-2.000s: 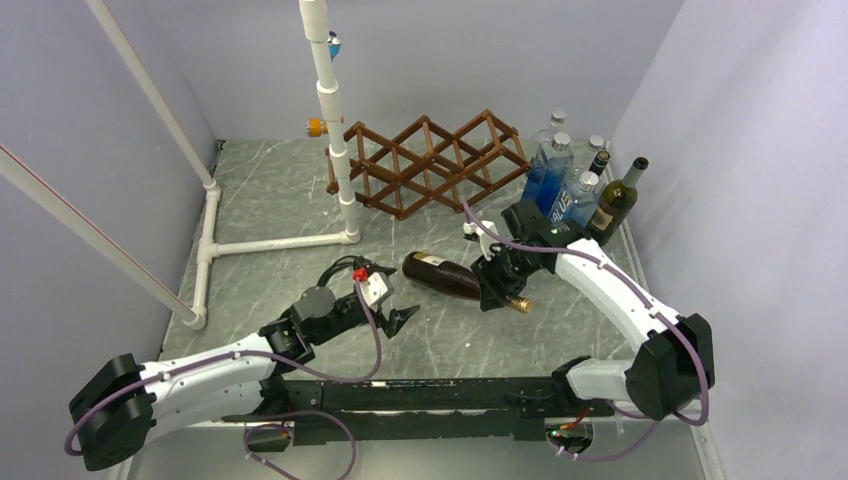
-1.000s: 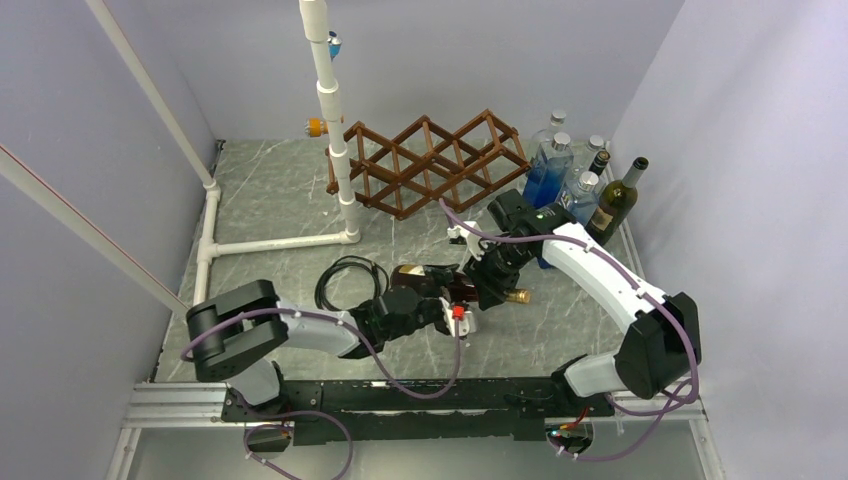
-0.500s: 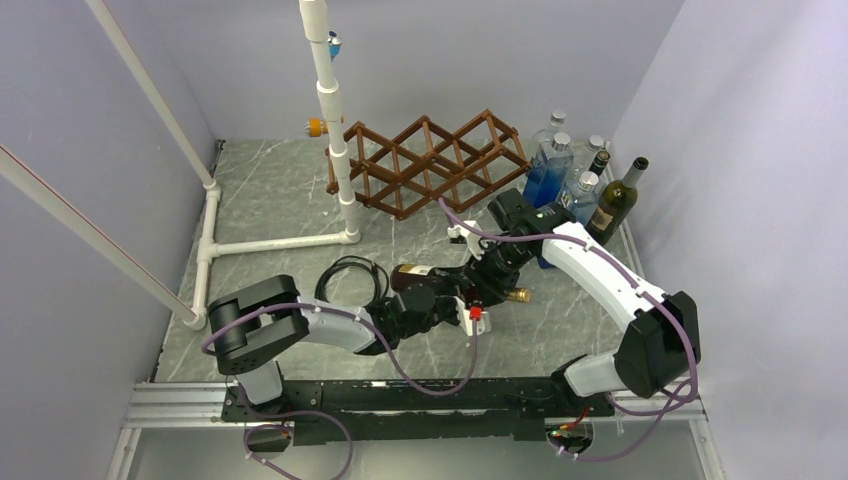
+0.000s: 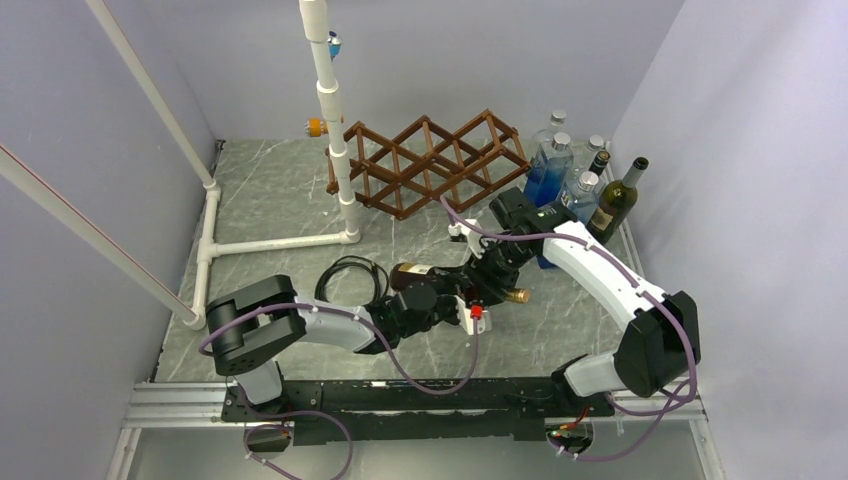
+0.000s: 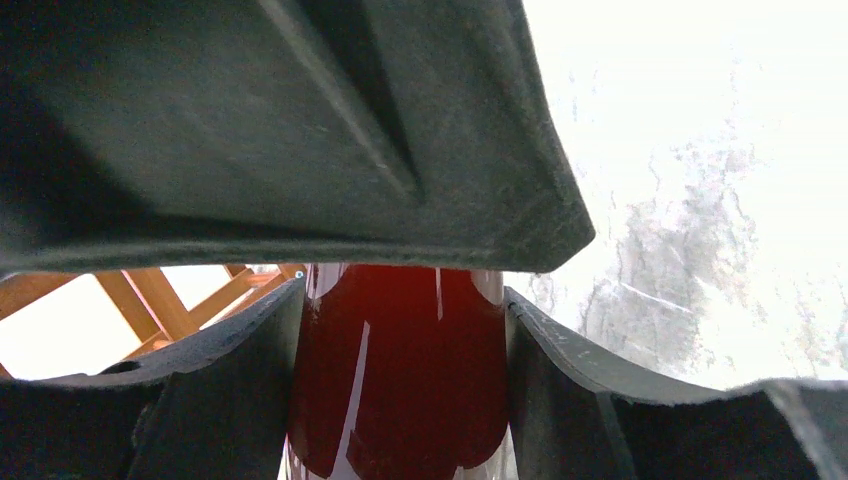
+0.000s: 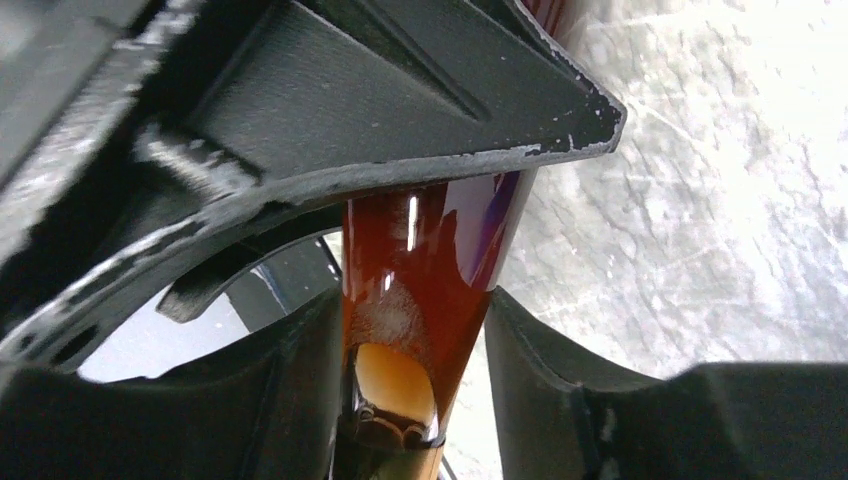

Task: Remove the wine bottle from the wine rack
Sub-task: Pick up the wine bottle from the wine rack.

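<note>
The dark brown wine bottle [image 4: 418, 273] lies on its side in front of the wooden lattice wine rack [image 4: 430, 165], clear of it, gold cap [image 4: 518, 296] pointing right. My left gripper [image 4: 447, 303] is shut on the bottle's body; in the left wrist view the red-brown glass [image 5: 400, 400] fills the gap between both fingers [image 5: 230, 410] of the gripper [image 5: 400, 320]. My right gripper [image 4: 490, 283] is opening around the neck; in the right wrist view the neck [image 6: 420, 260] sits between the fingers [image 6: 545, 390] of the gripper [image 6: 415, 330]. Rack slats [image 5: 150, 300] show behind.
A cluster of upright bottles [image 4: 575, 185] stands at the back right by the wall. A white PVC pipe frame [image 4: 335, 130] rises left of the rack, its base pipes [image 4: 270, 243] on the table. A black cable coil [image 4: 345, 275] lies left of the bottle.
My left arm has swung right from the table's left side and closed on the bottle's body. My right gripper stayed at the neck and barely shifted. Little moved in the last half second.
</note>
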Tool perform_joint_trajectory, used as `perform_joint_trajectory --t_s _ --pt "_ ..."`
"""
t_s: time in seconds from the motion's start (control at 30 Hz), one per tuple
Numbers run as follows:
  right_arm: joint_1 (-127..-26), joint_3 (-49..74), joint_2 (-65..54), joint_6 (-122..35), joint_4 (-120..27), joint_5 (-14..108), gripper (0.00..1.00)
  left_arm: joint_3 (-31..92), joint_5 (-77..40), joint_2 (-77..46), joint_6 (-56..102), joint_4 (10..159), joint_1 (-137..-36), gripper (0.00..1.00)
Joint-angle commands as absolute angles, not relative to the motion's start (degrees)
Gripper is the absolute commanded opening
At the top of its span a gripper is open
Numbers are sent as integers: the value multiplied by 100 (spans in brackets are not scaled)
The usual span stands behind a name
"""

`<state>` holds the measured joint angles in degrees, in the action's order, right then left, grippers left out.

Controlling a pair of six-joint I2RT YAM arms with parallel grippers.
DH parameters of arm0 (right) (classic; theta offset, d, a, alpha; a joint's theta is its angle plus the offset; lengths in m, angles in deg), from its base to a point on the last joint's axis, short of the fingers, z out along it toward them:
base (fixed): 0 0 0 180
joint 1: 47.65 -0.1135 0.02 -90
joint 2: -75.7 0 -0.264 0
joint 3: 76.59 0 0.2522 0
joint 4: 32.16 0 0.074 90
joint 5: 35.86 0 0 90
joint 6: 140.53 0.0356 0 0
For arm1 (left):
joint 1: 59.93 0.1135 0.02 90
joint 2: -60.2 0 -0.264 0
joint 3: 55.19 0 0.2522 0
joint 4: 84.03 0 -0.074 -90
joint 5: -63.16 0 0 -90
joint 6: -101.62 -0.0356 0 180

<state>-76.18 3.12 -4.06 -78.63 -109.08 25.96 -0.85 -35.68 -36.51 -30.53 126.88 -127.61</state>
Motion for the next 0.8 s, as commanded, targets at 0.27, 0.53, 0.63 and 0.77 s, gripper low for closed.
perform_joint_trajectory --t_s 0.27,0.53,0.63,0.77 --pt "-7393 587 45 -8163 -11145 1628 72 -185 -3520 -3235 -2732 12951 -12629 0" --pt "-6318 1117 386 -8880 -11749 476 78 -193 -3504 -3208 -2630 12973 -12589 0" --pt "-5948 1370 502 -9324 -12078 13 78 -162 -3479 -3161 -2567 12910 -12585 0" --pt "-5655 1344 761 -9728 -12121 -183 79 -176 -3492 -3097 -2477 12898 -12569 0"
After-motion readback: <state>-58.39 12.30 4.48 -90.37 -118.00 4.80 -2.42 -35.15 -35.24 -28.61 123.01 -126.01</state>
